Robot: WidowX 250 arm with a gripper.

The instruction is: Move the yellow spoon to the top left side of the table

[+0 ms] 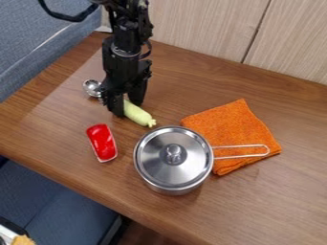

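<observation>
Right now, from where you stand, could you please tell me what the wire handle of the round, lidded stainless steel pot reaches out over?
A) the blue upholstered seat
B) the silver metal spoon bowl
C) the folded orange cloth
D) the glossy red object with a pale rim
C: the wire handle runs from the side of the steel pot across the orange cloth.

The pot [167, 174] is on the bench [275, 206], its handle over the cloth [236, 125]. The spoon [137, 114] lies behind, left.
</observation>
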